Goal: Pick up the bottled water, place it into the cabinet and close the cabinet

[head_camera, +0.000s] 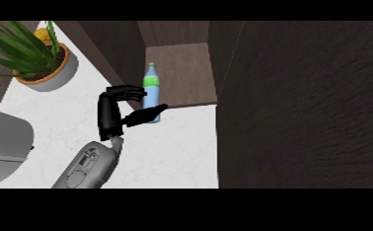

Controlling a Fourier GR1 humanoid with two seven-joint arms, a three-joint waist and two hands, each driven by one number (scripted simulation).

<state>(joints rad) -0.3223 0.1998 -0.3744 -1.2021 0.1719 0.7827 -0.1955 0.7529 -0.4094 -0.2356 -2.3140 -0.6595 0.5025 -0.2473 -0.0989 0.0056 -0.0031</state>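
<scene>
Your left hand [116,110] comes up from the lower edge on its grey forearm, over the white worktop [167,151]. Fingers curl near the upper body of the bottled water [151,94], thumb reaches across near its base; whether they touch the bottle you cannot tell from this angle, but the hand is cupped round it.

The bottle: clear blue, green label and cap, upright or nearly so, sitting at the front left corner of the open cabinet [182,72]. Its base lies at or just over the shelf's front lip; exact footing not readable.

Edges to mind: the cabinet's dark left wall runs close beside the bottle and the fingers. The wide dark door panel [291,106] fills the whole right side of your view, its edge bordering the shelf's right side. Inside the cabinet, wood shelf shows bare to the right of and behind the bottle.

On the worktop, a potted plant [40,57] stands at upper left, well apart from the hand. A grey object [15,141] shows at the left edge.

Your right hand does not show.
</scene>
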